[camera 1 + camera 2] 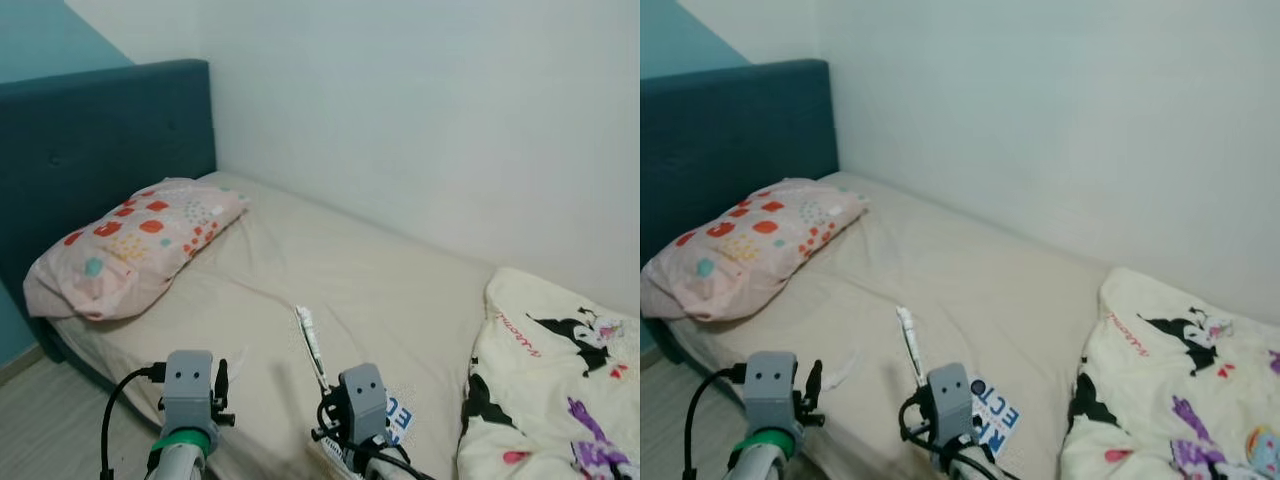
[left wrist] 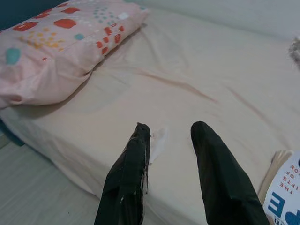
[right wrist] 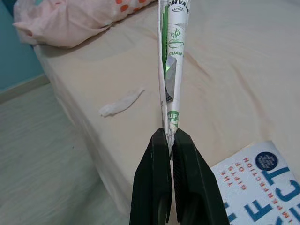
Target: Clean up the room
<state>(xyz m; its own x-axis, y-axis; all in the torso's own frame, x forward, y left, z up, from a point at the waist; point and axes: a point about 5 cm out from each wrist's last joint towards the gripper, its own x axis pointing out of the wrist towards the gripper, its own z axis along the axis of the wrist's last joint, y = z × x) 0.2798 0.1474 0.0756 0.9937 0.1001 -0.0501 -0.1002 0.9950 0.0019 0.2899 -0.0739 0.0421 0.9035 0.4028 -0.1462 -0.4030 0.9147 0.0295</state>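
White tube (image 3: pixel 171 70) pinched upright in the right gripper (image 3: pixel 170 136) above the bed (image 1: pixel 380 290); left gripper (image 2: pixel 171 133) hangs open over a crumpled tissue (image 3: pixel 121 103).

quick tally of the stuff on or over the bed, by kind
Pillows: 1, the pink pillow with red and teal spots
Blankets: 1, the cream cartoon-print blanket
Books: 1, the white book with blue lettering
Tissues: 1, the crumpled white tissue
Wrappers: 1, the flattened white-and-green wrapper, pinched in the right hand
Total: 5
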